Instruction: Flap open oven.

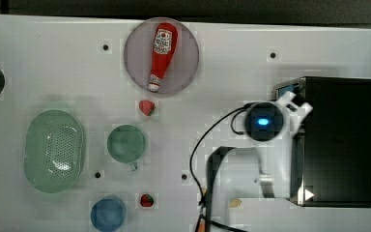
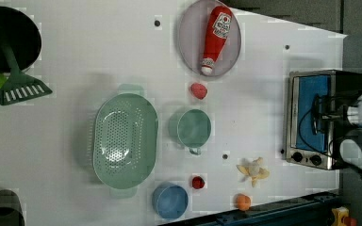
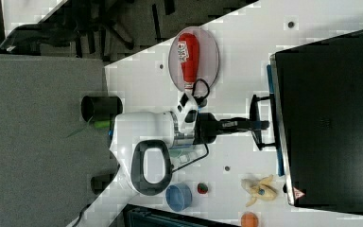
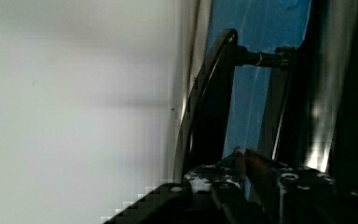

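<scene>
One tool (image 3: 260, 124) at oven (image 3: 331, 118) handle (image 3: 255, 123).

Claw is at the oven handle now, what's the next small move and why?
Probably pull the handle gently away from the oven, arcing downward. In the right view the claw sits on the handle bar, and the blue door looks slightly open, tipped out from the frame.

The oven (image 2: 316, 117) has a shiny silver metal frame, a matt black top and a glossy blue-tinted door, with a polished dark handle (image 4: 205, 107). The colander (image 2: 125, 140) looks like matt green plastic, perhaps. The table (image 1: 53, 63) is smooth and white.
</scene>
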You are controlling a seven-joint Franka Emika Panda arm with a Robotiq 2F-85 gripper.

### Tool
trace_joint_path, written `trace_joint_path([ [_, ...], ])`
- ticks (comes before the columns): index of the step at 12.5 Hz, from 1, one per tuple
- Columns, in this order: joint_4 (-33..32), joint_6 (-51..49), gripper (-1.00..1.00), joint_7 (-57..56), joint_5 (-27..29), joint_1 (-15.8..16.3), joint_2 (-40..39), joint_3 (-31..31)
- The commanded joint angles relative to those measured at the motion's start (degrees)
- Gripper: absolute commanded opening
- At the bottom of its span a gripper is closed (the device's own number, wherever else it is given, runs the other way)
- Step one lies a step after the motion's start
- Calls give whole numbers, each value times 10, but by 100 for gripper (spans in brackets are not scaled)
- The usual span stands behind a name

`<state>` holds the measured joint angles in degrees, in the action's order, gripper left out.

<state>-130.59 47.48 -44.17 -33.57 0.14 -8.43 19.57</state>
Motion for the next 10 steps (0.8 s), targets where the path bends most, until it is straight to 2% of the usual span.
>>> trace_joint_path([
  [1,-9,-11,-65,157,-47,39,-33,-38],
  [6,-1,-51,-65,377,-179,83,-113,-83],
  [10,20,-89,-65,554,-273,128,-192,-91],
])
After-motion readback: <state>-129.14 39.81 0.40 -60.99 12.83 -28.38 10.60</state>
